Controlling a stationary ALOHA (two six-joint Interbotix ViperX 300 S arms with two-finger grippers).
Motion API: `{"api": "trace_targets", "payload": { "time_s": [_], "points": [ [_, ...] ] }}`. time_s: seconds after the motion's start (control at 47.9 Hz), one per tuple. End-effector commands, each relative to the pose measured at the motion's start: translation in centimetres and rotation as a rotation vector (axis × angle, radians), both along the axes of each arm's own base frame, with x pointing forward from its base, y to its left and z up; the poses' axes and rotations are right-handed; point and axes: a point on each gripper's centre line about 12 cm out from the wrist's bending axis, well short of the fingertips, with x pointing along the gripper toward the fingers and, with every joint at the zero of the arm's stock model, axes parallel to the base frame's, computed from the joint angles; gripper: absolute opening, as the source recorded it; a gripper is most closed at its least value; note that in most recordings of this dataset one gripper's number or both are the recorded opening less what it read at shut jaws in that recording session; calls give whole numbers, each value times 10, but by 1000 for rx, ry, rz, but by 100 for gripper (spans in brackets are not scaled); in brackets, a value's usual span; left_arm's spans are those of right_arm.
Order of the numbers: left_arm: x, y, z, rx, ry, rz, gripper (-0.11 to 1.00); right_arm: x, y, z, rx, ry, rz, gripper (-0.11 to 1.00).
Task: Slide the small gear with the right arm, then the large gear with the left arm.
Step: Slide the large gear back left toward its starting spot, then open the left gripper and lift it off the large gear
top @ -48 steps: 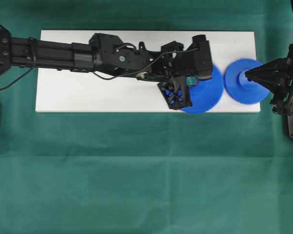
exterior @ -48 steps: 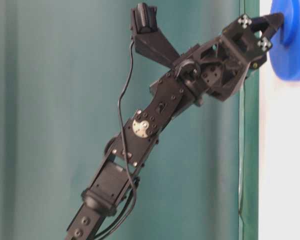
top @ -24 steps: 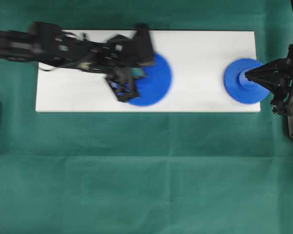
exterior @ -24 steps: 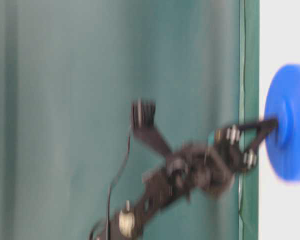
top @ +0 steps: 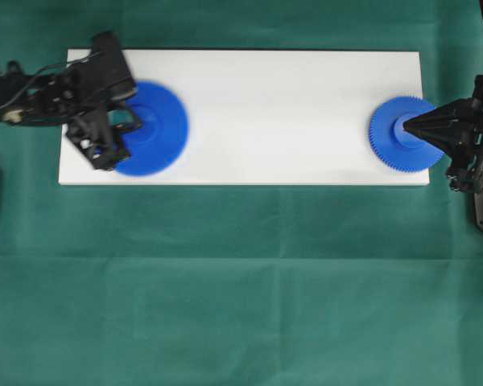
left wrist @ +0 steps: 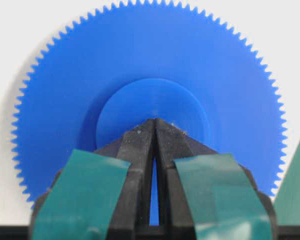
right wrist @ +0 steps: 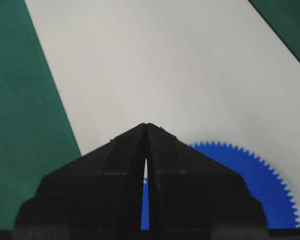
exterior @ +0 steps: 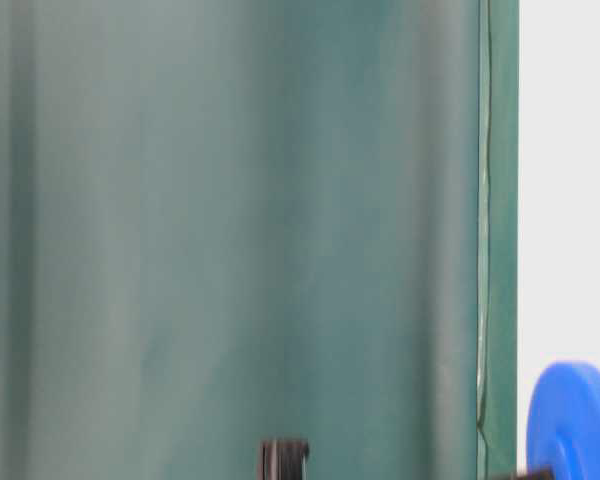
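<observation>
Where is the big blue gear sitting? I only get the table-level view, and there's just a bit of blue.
Observer: Overhead, the large gear lies flat at the left end of the white board.
Operator: Is the arm touching it?
Observer: In the left wrist view, the left arm has its jaws shut, with the tips on the gear's hub.
Operator: And the little gear?
Observer: The small gear lies at the board's right end, and the right arm points its jaws at the hub.

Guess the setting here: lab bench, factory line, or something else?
Most likely a lab test bench: a white board on a green cloth, two blue gears on it, and a green backdrop curtain. No factory fixtures show.
</observation>
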Motion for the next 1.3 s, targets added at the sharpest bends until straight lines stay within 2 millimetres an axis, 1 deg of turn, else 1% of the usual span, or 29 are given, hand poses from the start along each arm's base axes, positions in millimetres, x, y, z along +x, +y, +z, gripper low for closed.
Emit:
{"api": "trace_targets", "payload": {
  "time_s": [0.0,0.104,0.293,0.522,0.669,0.857,1.024,1.275],
  "points": [
    [-15,0,1,-1,1,18,0,3,1,5,1,-19,7,50],
    [-28,2,4,2,-17,49,0,3,2,5,1,-20,12,50],
    [-34,1,6,3,-30,58,0,3,2,5,1,-20,14,50],
    [-31,3,9,6,-38,59,0,3,2,4,1,-17,14,50],
    [-28,3,18,18,-70,57,0,3,2,6,-1,-21,14,50],
    [-27,2,39,47,-146,47,0,2,2,9,-6,-38,14,50],
    [-25,-2,66,83,-241,24,0,1,2,11,-9,-51,13,50],
    [-25,-16,102,143,-408,-42,0,1,2,12,-15,-57,17,50]
  ]
}}
